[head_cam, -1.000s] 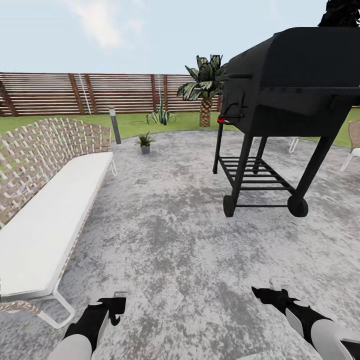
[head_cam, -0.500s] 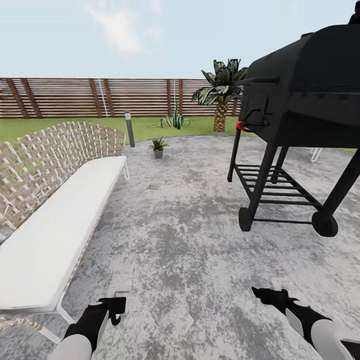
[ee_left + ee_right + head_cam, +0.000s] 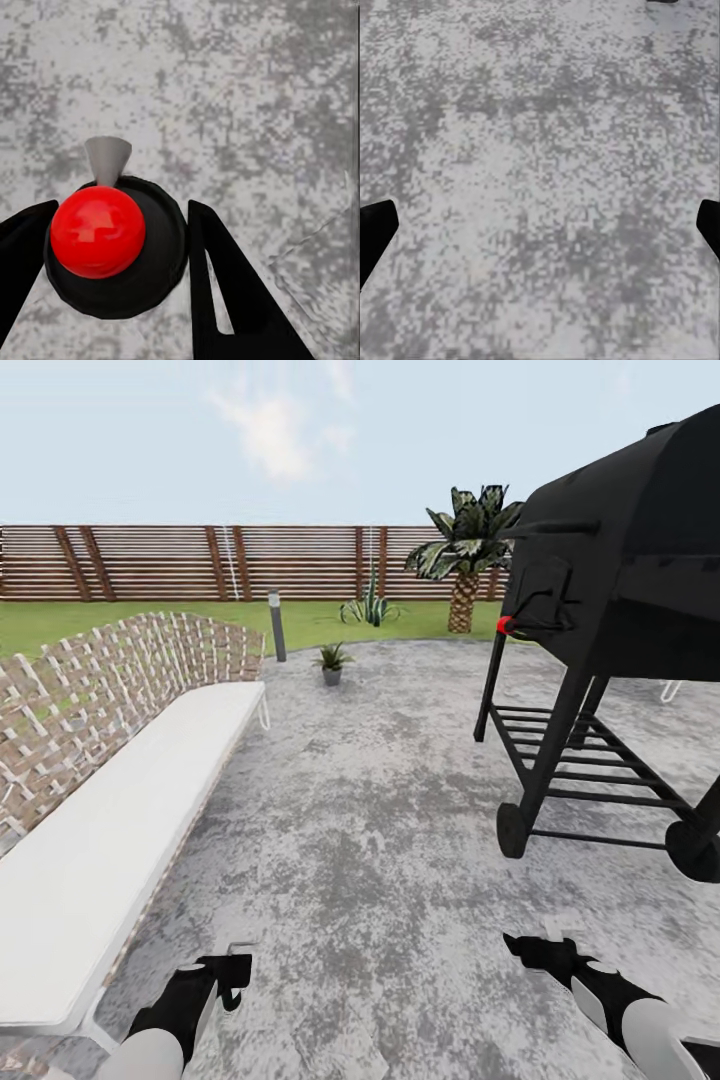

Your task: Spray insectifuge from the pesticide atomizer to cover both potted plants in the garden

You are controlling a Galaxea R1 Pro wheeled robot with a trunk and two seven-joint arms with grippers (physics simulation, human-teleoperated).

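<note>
Down low, the left tool has its two black fingers drawn in against either side of a round dark object seen end-on, with a grey nozzle and a red ball on top. This appears to be the pesticide atomizer, gripped and hanging over the paving. The right tool is spread wide, its fingers at the far sides of its wrist view with only mottled grey stone between them. Both tools hover over the near part of the round grey patio. Along the patio's left edge runs a woven seat with a white cushion, and on the right stands a big black barbecue grill on wheels. At the patio's far edge sits one potted plant, a small green rosette in a grey pot, just beside a grey bollard lamp. Behind it lie the lawn, a spiky potless plant, a palm and the brown slat fence.
</note>
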